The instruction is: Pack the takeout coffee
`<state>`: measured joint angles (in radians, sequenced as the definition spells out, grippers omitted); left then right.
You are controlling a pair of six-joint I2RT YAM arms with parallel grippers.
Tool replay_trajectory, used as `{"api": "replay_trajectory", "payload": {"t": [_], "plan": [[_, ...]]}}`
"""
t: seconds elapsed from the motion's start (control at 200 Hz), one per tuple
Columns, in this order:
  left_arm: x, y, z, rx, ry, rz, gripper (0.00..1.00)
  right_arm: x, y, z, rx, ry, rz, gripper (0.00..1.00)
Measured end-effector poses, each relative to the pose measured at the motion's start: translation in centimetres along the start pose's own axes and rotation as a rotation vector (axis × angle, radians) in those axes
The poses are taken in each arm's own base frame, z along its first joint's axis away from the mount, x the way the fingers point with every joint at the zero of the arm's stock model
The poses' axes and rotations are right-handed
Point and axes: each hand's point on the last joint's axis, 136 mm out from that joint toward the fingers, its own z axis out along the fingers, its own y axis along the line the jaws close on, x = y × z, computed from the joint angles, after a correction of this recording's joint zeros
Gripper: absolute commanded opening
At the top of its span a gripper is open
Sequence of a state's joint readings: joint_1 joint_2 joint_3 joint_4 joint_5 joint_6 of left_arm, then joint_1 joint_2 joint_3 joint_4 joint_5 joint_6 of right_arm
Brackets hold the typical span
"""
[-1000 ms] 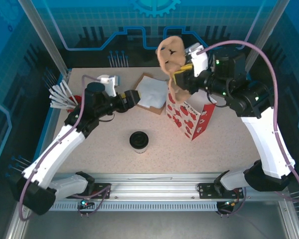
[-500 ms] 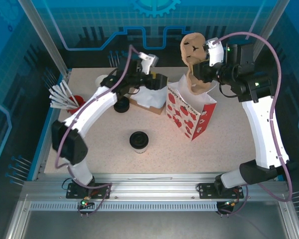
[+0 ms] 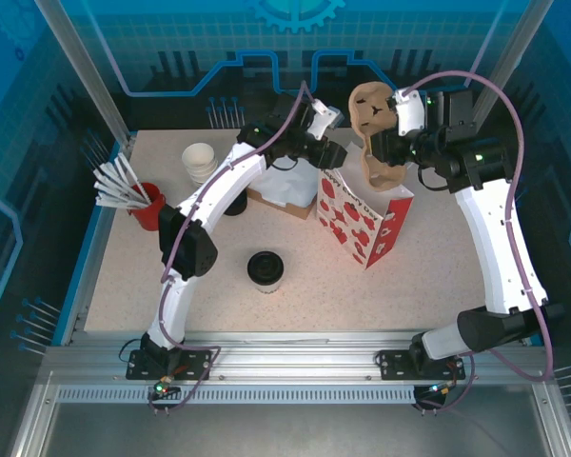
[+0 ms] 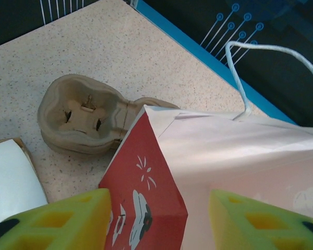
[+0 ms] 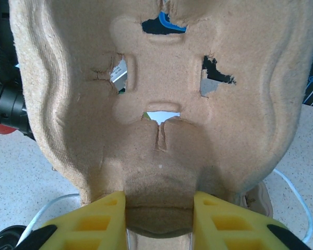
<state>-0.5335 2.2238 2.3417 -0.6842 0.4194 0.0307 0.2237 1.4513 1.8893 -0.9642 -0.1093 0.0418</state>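
- Left gripper [image 3: 330,152] hangs at the 10 o'clock corner of the paper bag [image 3: 362,217]. Its yellow fingers [image 4: 57,221] are spread, with the bag's red-and-white corner fold between them. The wrist view does not show whether either pad presses the paper.
- Right gripper [image 5: 159,217] is clamped on the narrow neck of a tan pulp carrier [image 5: 156,104], one yellow finger on each side. In the top view the carrier is held upright above the bag's open mouth, at the bag's 12 o'clock.
- The bag stands upright on the table [image 3: 438,276], toward 2 o'clock from the table's middle. It is white with red prints, and its white cord handle [image 4: 240,78] loops up from the far rim.
- The takeout coffee [image 3: 265,269] is a pale cup under a round black lid. It stands upright at 7 o'clock from the table's middle and 8 o'clock from the bag. It is well apart from the bag, and neither gripper touches it.
- A stack of white cups [image 3: 200,162] stands toward the table's 10 o'clock corner.
- A red cup [image 3: 150,208] holding white sticks [image 3: 119,181] stands at the 9 o'clock edge.
- A white sheet [image 3: 287,188] on a brown tray lies just beside the bag at its 10 o'clock, partly under the left arm.
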Motion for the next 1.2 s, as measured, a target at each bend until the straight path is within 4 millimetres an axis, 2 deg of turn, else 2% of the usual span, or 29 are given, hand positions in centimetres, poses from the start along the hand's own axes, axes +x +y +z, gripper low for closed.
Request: {"api": "replay_trajectory", "payload": {"t": [0.255, 0.635, 1.005, 1.201], "plan": [[-0.3, -0.3, -0.2, 0.008, 0.001, 0.001, 0.27, -0.4, 0.0, 0.4, -0.010, -0.023, -0.011, 0.31], [0.2, -0.2, 0.3, 0.022, 0.015, -0.009, 0.10, 0.9, 0.5, 2.2, -0.058, -0.002, -0.063, 0.31], [0.3, -0.2, 0.2, 0.022, 0.021, -0.001, 0.00, 2.6, 0.6, 3.5, -0.088, 0.033, -0.113, 0.31], [0.4, -0.3, 0.2, 0.023, 0.025, 0.015, 0.00, 3.1, 0.3, 3.6, -0.093, 0.042, -0.145, 0.31]]}}
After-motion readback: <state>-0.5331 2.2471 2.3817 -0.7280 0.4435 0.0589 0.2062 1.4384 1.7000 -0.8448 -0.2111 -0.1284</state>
